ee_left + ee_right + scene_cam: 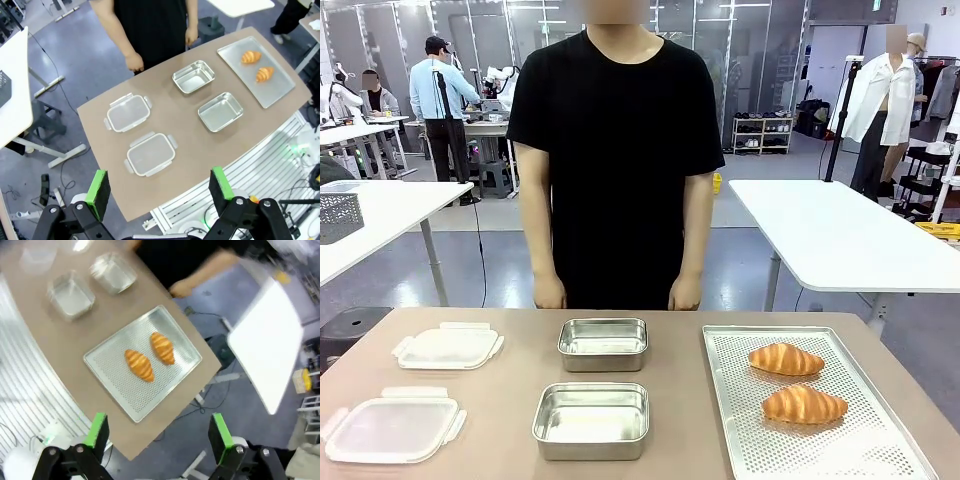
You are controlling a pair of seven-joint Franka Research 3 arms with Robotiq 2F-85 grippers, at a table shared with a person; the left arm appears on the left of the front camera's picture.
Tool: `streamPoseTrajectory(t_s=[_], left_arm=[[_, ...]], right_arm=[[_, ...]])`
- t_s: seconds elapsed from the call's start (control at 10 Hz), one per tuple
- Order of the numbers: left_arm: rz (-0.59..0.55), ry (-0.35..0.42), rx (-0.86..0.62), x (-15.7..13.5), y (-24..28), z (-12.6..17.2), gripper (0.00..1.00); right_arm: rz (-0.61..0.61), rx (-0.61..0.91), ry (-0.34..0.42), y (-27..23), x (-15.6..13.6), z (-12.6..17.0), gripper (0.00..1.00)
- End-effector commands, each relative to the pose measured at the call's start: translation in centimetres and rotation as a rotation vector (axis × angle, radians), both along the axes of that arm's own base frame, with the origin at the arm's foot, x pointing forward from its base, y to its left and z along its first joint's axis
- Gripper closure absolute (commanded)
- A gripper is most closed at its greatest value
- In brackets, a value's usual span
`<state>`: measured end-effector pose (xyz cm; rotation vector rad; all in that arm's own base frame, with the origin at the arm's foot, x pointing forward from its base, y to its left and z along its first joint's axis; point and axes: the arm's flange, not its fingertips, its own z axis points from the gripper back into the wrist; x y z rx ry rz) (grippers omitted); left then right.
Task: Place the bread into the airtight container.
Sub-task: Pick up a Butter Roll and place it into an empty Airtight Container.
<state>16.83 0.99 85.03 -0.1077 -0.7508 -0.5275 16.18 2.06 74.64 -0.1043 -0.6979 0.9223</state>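
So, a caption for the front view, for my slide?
Two croissants on a perforated tray beside two empty steel containers and two lids, person standing behind.

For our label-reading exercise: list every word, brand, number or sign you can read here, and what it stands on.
There is none to read. The metal containers, clear lids, perforated tray, croissants and the person's black shirt bear no legible print.
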Motion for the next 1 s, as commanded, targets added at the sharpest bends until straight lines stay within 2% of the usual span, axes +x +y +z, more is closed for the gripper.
streamPoseTrajectory(t_s=[0.0,0.2,0.3,0.5,0.8,0.9], left_arm=[[0.000,-0.001,0.000,0.1,-0.1,0.2,0.00],[0.000,-0.001,0.000,0.1,-0.1,0.2,0.00],[0.000,-0.001,0.000,0.1,-0.1,0.2,0.00],[0.000,-0.001,0.000,0.1,-0.1,0.2,0.00],[0.000,-0.001,0.000,0.1,-0.1,0.2,0.00],[0.000,-0.001,0.000,0.1,-0.1,0.2,0.00]], right_arm=[[0.344,-0.269,-0.061,1.1,1.1,-3.0,0.00],[0.554,-0.368,-0.043,2.0,4.1,-7.8,0.00],[0.624,-0.367,0.016,2.6,6.3,-10.5,0.00],[0.639,-0.409,0.068,5.0,10.0,-14.6,0.00],[0.580,-0.388,0.230,7.2,16.7,-18.8,0.00],[0.536,-0.455,0.229,7.4,18.1,-21.1,0.00]])
